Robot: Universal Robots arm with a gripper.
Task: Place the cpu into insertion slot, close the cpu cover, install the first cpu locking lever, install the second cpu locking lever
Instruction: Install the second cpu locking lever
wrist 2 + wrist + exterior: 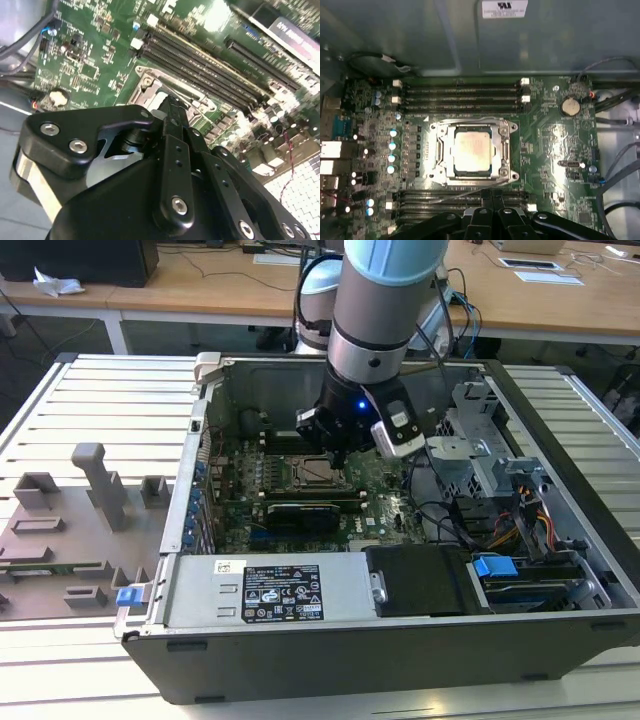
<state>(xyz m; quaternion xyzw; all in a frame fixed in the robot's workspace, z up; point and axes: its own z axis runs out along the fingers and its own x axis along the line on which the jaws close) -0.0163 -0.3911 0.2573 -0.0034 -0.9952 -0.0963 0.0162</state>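
In the first wrist view the cpu (472,149) lies flat in the insertion slot (436,150), its silver-grey top showing. The cpu cover (505,150) lies down around it as a silver frame. One thin wire locking lever (470,120) runs along one side of the socket and another (462,189) along the opposite side. My gripper (492,194) is shut with nothing visible between its fingers, its tips just beside that second lever. In the exterior view the gripper (340,462) hangs inside the case just to the right of the socket (308,472). The second wrist view has the fingertips (172,101) against the socket corner (150,85).
Black memory slots (462,92) flank the socket. A long black card (310,512) lies near it, with the power supply (270,590) and a drive bay (480,580) with cables along the case front. A grey fixture plate (70,530) sits outside at the exterior view's left.
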